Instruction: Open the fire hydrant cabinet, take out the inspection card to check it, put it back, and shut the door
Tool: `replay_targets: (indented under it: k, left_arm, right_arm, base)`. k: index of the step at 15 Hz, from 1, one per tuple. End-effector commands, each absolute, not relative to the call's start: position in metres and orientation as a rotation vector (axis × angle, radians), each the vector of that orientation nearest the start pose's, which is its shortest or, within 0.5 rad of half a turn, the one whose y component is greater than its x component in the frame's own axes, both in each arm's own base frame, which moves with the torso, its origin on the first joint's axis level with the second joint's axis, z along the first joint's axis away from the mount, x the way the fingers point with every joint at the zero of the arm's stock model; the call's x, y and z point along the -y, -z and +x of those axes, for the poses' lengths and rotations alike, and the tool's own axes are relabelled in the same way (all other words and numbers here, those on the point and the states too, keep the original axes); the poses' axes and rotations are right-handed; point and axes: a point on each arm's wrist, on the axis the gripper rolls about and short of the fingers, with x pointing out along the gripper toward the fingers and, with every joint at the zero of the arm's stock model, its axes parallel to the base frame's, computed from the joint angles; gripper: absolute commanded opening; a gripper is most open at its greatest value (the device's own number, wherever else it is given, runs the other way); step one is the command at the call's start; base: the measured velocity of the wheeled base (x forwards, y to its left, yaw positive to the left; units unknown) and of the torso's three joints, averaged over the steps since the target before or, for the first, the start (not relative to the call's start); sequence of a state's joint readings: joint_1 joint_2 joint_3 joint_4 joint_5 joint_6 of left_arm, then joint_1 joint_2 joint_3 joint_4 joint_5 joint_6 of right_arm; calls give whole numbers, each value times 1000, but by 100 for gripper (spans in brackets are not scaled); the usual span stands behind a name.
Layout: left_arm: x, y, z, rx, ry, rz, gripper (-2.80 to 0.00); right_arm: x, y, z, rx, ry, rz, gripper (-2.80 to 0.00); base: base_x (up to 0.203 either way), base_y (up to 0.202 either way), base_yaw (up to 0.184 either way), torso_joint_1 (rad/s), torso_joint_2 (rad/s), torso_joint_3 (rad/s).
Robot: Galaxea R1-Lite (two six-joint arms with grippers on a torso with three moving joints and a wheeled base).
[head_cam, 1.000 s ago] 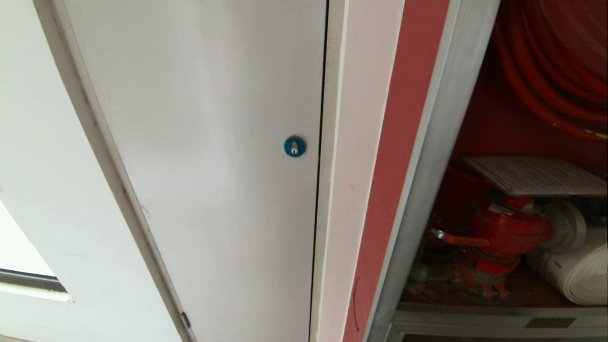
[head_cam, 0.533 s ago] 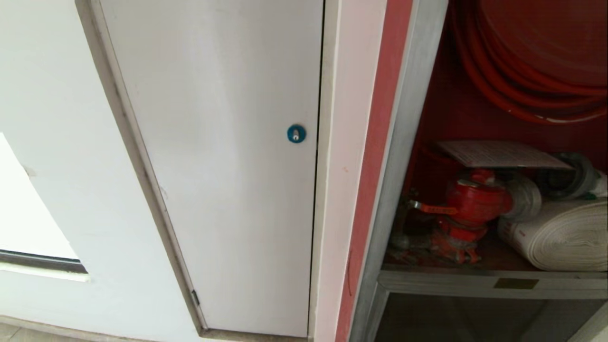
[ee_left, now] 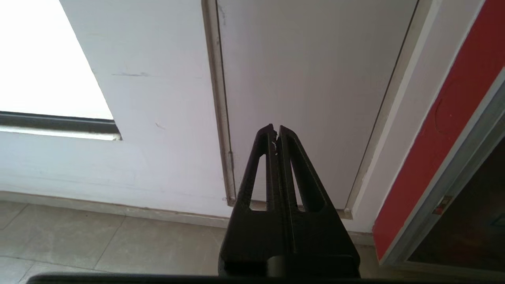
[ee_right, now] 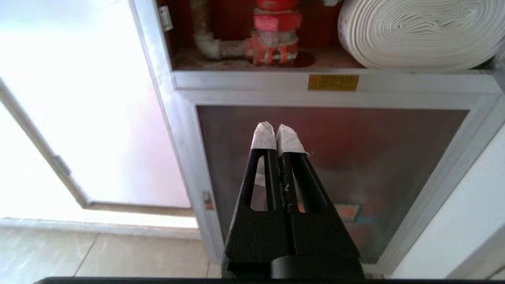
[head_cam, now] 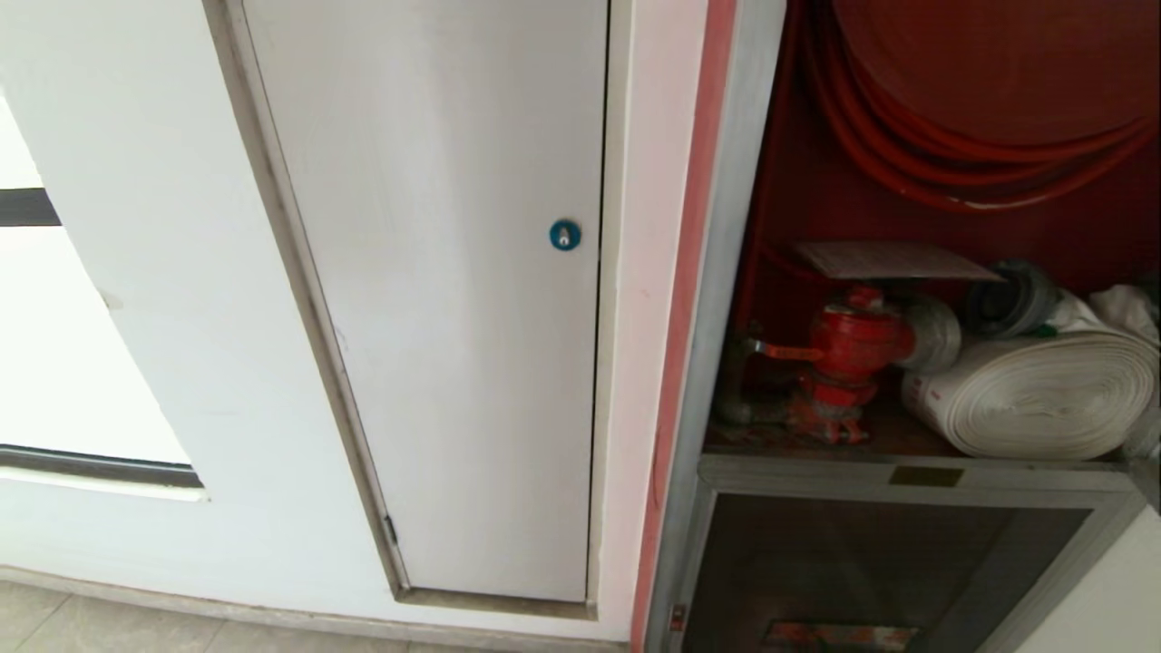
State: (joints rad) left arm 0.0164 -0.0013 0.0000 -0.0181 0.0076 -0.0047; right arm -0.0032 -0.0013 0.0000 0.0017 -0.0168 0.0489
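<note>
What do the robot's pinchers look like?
The left gripper is all black, with two long tapering fingers that each have a slot cut through. The right gripper has the same black slotted shape, but its fingertips are wrapped in white tape.

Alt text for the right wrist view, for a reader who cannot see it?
The right gripper, shut and empty, hangs before a smaller dark glass panel under the open fire hydrant cabinet, where a red valve and white rolled hose sit.

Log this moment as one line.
fire hydrant cabinet open | inspection card atop valve | left gripper shut, empty | right gripper shut, empty
</note>
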Motion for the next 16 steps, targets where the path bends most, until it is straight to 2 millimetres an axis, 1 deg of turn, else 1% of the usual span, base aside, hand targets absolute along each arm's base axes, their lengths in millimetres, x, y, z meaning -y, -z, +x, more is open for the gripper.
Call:
replay_targets:
  k: [1, 16]
  left_arm:
    - [0, -76, -22, 12, -25, -5, -280]
    - [0, -76, -22, 12, -25, -5, -280]
  right_arm:
    - [0, -75, -23, 0, 20, 49, -280]
    - [0, -75, -23, 0, 20, 49, -280]
  base:
    - [-194, 0, 2, 7, -3, 2]
    - [-195, 0, 1, 2, 1, 3]
